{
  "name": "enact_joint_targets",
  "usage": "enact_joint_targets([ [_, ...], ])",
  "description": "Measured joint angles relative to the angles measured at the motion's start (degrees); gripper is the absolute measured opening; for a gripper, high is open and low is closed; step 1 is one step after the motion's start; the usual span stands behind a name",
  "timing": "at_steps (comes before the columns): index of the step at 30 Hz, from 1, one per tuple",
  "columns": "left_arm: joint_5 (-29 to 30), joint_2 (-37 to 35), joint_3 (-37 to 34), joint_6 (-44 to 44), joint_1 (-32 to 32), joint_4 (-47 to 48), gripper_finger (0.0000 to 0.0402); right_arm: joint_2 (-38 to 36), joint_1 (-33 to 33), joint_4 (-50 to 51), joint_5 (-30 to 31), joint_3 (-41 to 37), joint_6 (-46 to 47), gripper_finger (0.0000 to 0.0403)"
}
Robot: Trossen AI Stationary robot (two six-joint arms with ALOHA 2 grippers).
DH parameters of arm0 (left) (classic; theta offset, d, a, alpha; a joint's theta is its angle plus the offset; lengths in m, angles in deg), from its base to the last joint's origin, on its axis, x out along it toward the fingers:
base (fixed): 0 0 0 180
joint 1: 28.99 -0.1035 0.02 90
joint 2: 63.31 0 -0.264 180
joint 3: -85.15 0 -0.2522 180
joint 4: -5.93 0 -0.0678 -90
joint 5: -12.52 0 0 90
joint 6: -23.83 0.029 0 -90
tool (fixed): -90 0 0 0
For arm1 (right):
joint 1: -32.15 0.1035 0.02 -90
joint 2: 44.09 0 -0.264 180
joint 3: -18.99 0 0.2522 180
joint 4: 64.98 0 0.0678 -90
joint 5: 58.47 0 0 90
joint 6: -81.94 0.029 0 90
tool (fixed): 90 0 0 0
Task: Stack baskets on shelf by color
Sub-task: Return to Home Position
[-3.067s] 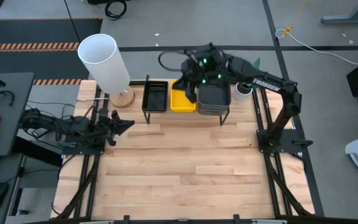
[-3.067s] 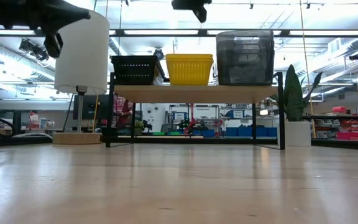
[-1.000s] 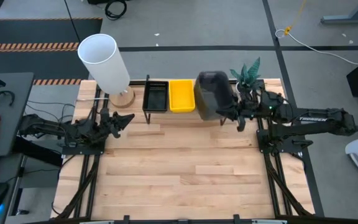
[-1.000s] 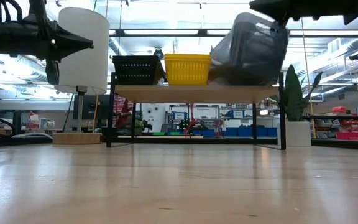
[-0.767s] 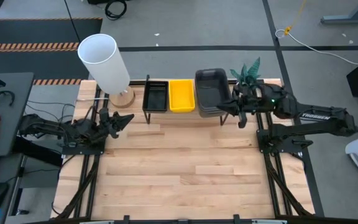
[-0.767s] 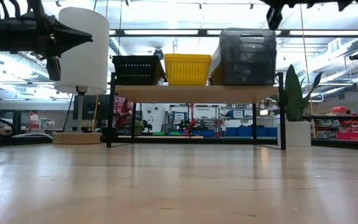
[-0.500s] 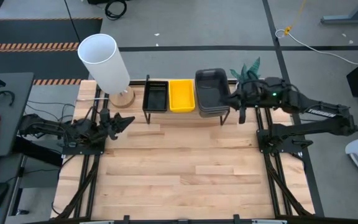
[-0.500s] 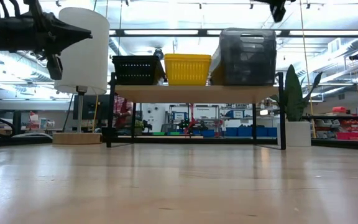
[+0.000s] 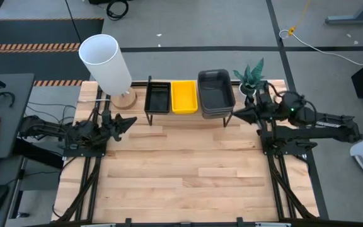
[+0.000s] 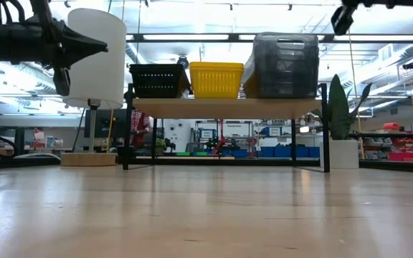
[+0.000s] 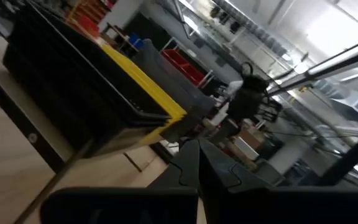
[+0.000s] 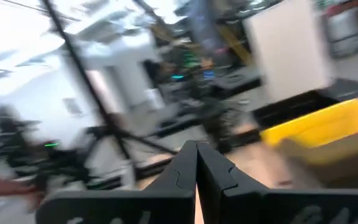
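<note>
On shelf (image 10: 224,107): baskets (image 9: 184,96) stacked by colour | step: homing | L jaws, R jaws pressed together, empty | nxt: fold R arm (image 9: 314,118) back.

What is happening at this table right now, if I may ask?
Nothing is being handled at this moment. The baskets sit sorted by colour on the shelf: the black baskets at its left end, the yellow baskets in the middle, the grey baskets stacked at its right end. Both grippers are shut and empty. The left gripper hovers over the table's left side, and the right gripper hovers beside the shelf's right end.
</note>
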Motion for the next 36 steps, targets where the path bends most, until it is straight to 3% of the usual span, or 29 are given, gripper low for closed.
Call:
enact_joint_targets([
  [4, 1.7, 0.0, 0.0, 0.0, 0.0, 0.8, 0.0004, -2.7, 2.2, -5.5, -6.0, -6.6, 5.9, 0.0003],
  [8, 1.9, 0.0, 0.0, 0.0, 0.3, 0.4, 0.0005, -4.1, 5.7, -7.3, -6.4, -11.6, 9.6, 0.0002],
  [16, 1.9, 0.0, 0.0, 0.1, 0.5, 0.4, 0.0006, -5.0, 10.1, -8.8, 3.0, -18.0, 10.2, 0.0001],
  [26, 2.9, 0.0, 0.0, 2.4, 0.4, 1.3, 0.0007, -5.1, 12.6, -24.3, 5.2, -28.2, 12.6, 0.0000],
  [31, 3.3, 0.1, 0.0, 3.0, 0.4, 1.3, 0.0007, -5.1, 12.9, -27.3, 7.4, -31.1, 12.6, 0.0000],
  [36, -2.5, 0.1, 0.0, 9.1, 0.4, 5.2, 0.0013, -5.1, 12.9, -28.3, 7.6, -32.2, 13.4, 0.0002],
])
